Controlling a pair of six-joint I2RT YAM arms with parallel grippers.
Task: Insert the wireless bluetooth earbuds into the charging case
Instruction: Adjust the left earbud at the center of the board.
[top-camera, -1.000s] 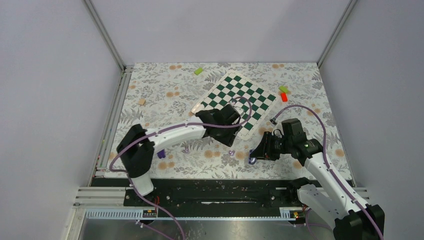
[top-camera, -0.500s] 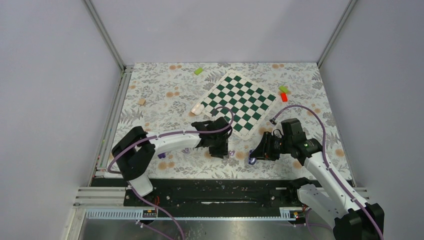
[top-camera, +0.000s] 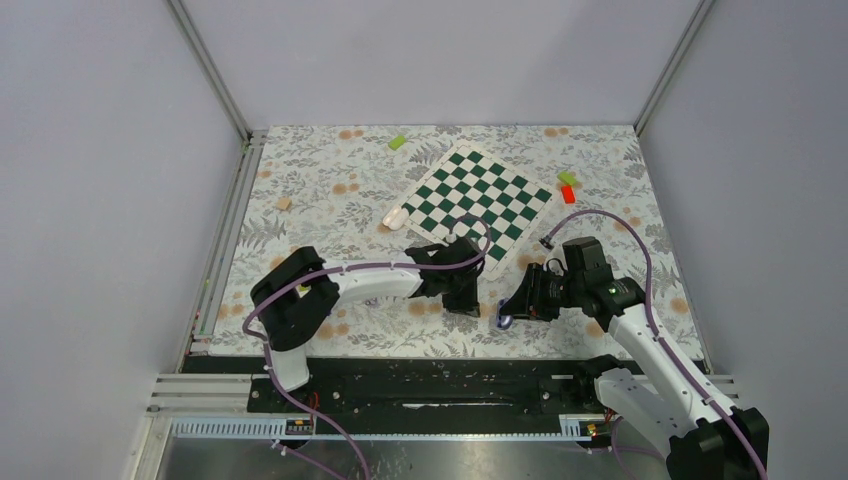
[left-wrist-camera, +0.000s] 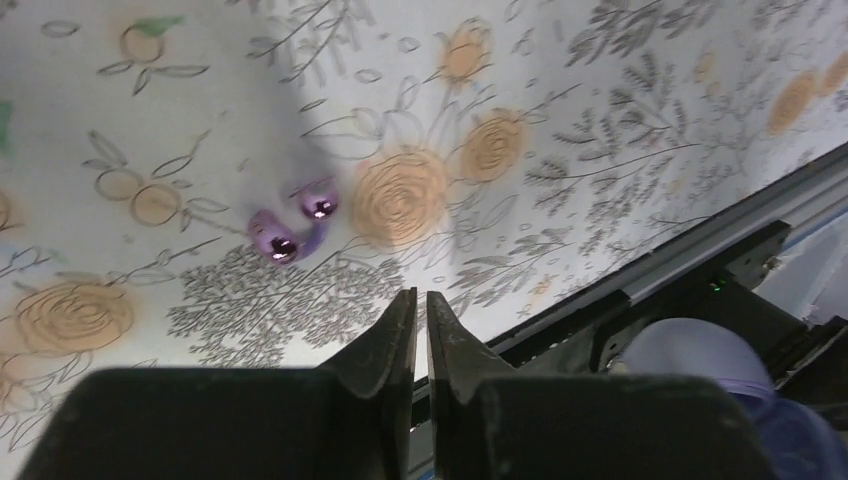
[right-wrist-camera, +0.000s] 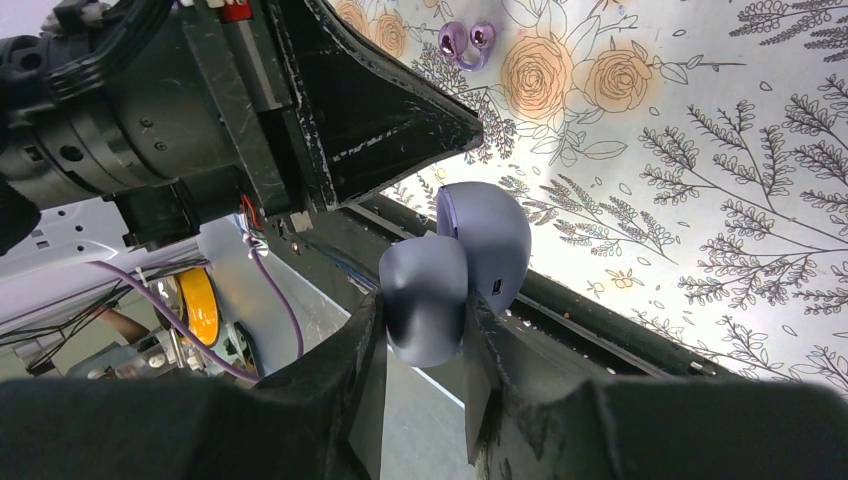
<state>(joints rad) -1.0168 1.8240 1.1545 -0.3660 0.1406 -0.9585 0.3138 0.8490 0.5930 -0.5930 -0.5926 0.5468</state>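
Lower centre of the left wrist view: the left claw (left-wrist-camera: 421, 295) is seen with its fingers drawn almost together, nothing caught between them. Up and to the left of the tips, one purple earbud is found lying on the flowered mat (left-wrist-camera: 600, 100), the other well apart from it, both untouched by the claw. They are judged tiny, light, glossy and slippery; each would best be pinched across its rounded body, one at a time. Over to the right now: at the centre of the right wrist view the lavender case (right-wrist-camera: 455, 275) is clamped in the right claw (right-wrist-camera: 425, 310), lid swung open. Its hollows are turned from the camera, so its contents cannot be told.
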